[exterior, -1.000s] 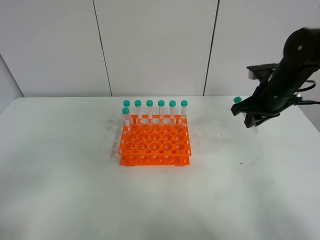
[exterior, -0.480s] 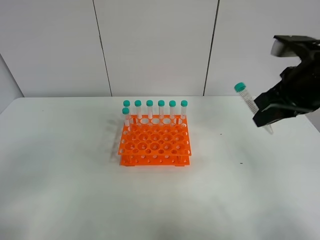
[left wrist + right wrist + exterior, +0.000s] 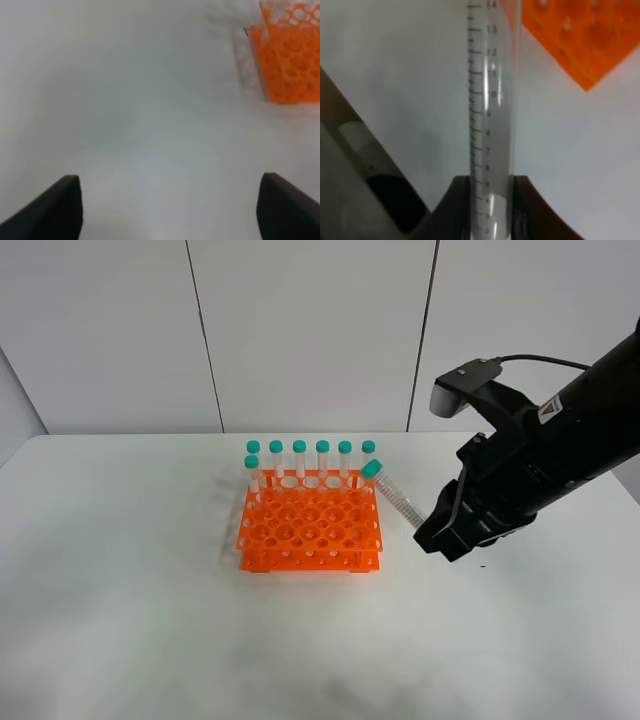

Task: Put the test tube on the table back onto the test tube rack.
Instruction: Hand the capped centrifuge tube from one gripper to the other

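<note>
My right gripper [image 3: 432, 530] is shut on the test tube [image 3: 394, 494], a clear tube with a teal cap, held tilted in the air just right of the orange test tube rack [image 3: 309, 524]. Its cap leans toward the rack's back right corner. In the right wrist view the tube [image 3: 492, 100] runs between the fingers [image 3: 455, 200] with its graduation marks showing and a corner of the rack [image 3: 575, 40] beyond. Several identical tubes [image 3: 299, 460] stand in the rack's back row. My left gripper [image 3: 170, 210] is open over the bare white table [image 3: 125, 100]; the rack [image 3: 287, 55] shows to one side.
The white table [image 3: 120, 620] spreads around the rack. The right arm [image 3: 560, 460] reaches in from the right edge. Grey wall panels stand behind the table.
The right arm has swung left and up with the test tube, from the table's far right to just beside the rack. The rack and its tubes have not moved.
</note>
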### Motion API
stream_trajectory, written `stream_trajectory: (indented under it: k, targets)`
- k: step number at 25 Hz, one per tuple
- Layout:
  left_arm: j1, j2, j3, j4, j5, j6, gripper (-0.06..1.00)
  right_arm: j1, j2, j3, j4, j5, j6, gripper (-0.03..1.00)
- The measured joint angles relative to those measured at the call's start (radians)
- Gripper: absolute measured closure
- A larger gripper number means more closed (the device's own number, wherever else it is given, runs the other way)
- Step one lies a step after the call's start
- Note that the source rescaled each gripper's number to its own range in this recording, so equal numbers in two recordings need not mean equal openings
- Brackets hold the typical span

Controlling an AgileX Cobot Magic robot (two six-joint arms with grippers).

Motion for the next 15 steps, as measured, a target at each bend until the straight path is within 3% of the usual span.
stream_trajectory:
  k: [4,10,12,15]
  targets:
    - [0.000,0.114,-0.121,-0.006,-0.007,0.000,-0.06,0.000,0.002,0.000,0.071,-0.013,-0.055,0.95]
    - [0.000,0.429,-0.302,-0.028,-0.078,0.000,-0.06,0.000,0.002,-0.001,0.094,-0.036,-0.069,0.95]
    - [0.000,0.540,-0.327,-0.071,-0.146,0.000,-0.06,0.000,0.002,-0.001,0.097,-0.038,-0.070,0.95]
    - [0.000,0.700,-0.331,-0.196,-0.258,0.030,-0.06,0.000,0.002,-0.001,0.101,-0.059,-0.073,0.95]
